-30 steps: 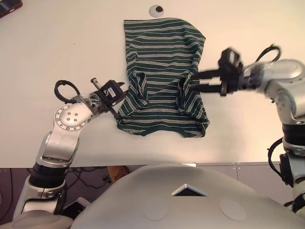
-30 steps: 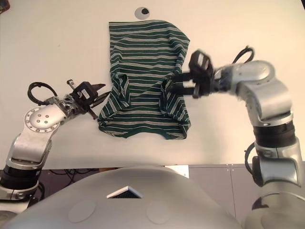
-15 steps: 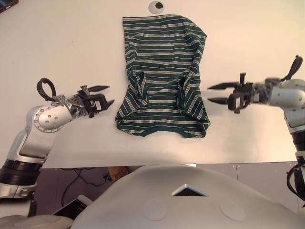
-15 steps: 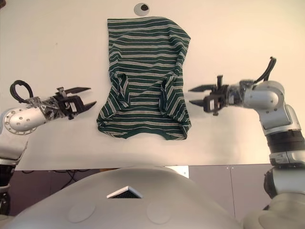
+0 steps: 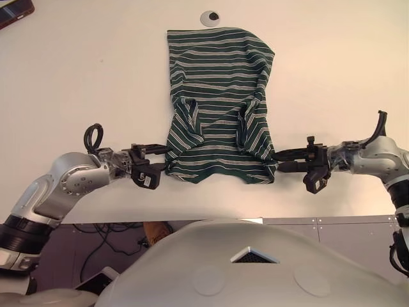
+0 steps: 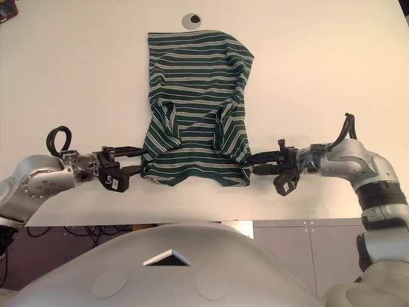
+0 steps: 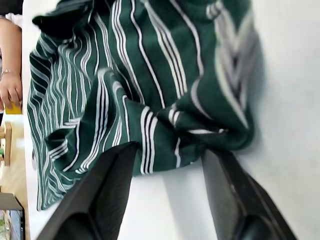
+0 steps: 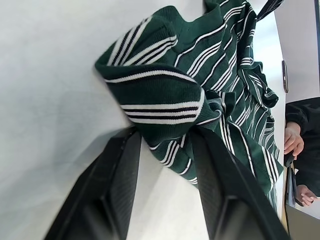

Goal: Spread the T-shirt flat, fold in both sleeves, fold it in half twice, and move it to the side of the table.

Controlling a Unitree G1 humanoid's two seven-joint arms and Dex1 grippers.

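T-shirt lies mid-table, long axis running 12 to 6 o'clock. It is green with white stripes. Both sleeves look tucked in over the body, leaving two bunched ridges on the lower half. The far edge is smoother; the near hem is rumpled and sits close to the table's near edge.

Left tool is at the shirt's 8 o'clock corner, low on the table and pointing toward 3 o'clock. It's open. From the wrist camera I see its two fingers spread wide with the hem corner bunched between the tips. Cloth is at or just inside the gap, and I can't tell if either finger presses on it.

Right tool is at the shirt's 4 o'clock corner, pointing toward 9 o'clock, mirror of the left. Also open. Its fingers sit on either side of the folded ribbed hem corner, and the fabric reaches in between them. The jaws aren't clamped on it.

Both tools are level with each other, on one line across the near hem, with the shirt between them.

A small round black-and-white disc is at the shirt's 12 o'clock, just beyond the far edge. I can't tell whether it touches the cloth. A dark flat item is at the table's far 10 o'clock corner, well apart from the shirt.
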